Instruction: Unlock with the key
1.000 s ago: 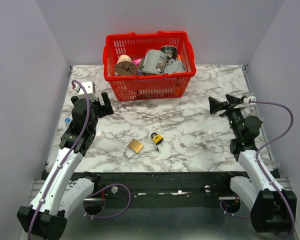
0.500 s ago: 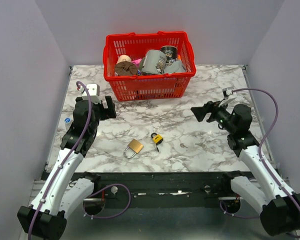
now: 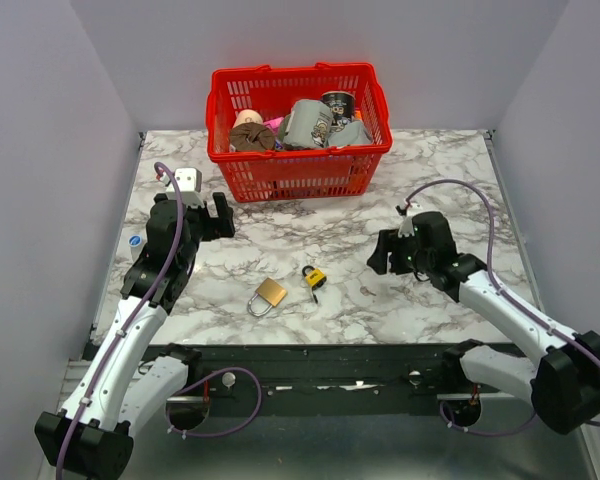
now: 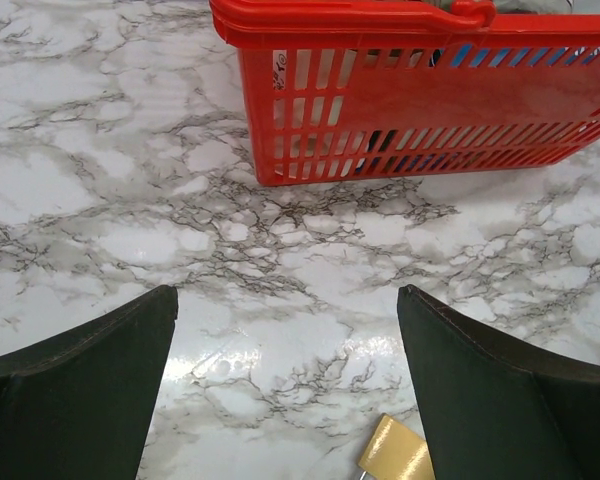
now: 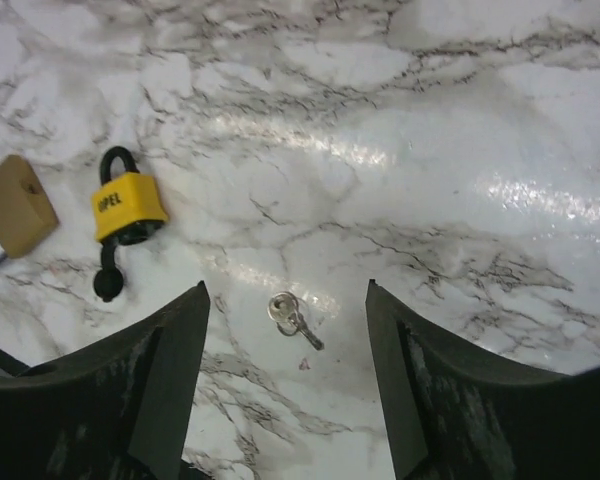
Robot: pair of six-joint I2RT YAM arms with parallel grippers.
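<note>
Swinging inward and down, the right gripper (image 5: 283,290) now hovers over the key (image 5: 292,320), jaws apart astride it; the left gripper (image 4: 285,295) holds its jaws wide. Tiny, light and stiff, lying flat on the slick marble surface (image 5: 480,120) near the yellow padlock (image 5: 130,205), the key probably wants pinching by its ringed head.

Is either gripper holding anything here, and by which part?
Nothing is held. The left gripper stands open over the marble table. The right gripper stands open above the key, which lies untouched on the table.
</note>
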